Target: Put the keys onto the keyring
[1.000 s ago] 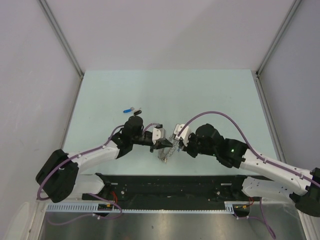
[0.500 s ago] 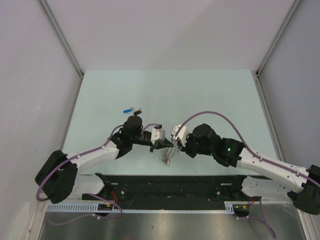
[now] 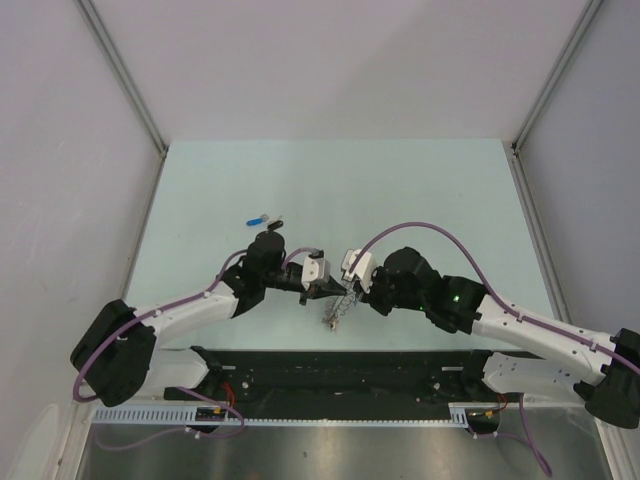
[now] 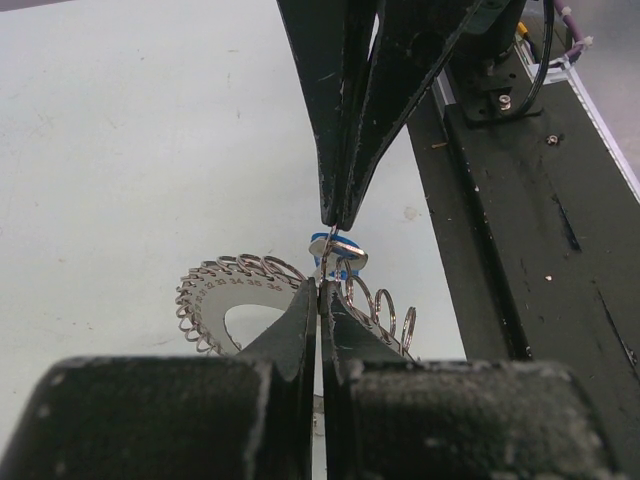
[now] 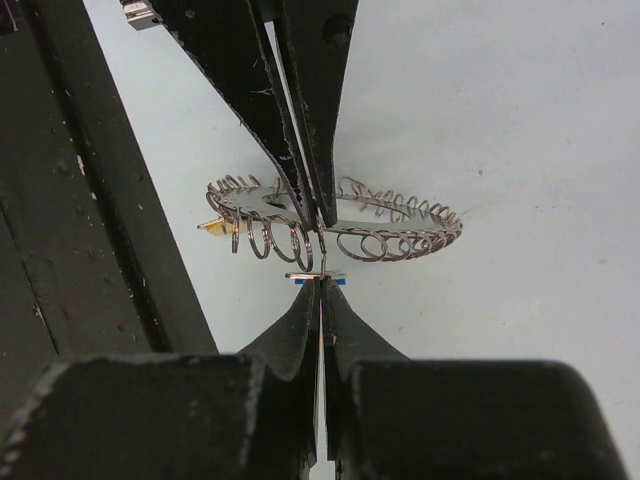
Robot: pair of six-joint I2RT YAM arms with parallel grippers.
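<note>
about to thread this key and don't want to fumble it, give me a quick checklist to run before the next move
1. Left fingers shut on the keyring rim: ok
2. Right fingers shut on a wire loop of the keyring: ok
3. Blue key close by the wire loops: ok
4. Key already threaded through a loop: cannot tell
5. Spare keys lying on the table, apart from both arms: ok

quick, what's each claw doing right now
left claw: closed, gripping the keyring at its edge
right claw: closed, pinching one of the ring's loops beside a blue key
</note>
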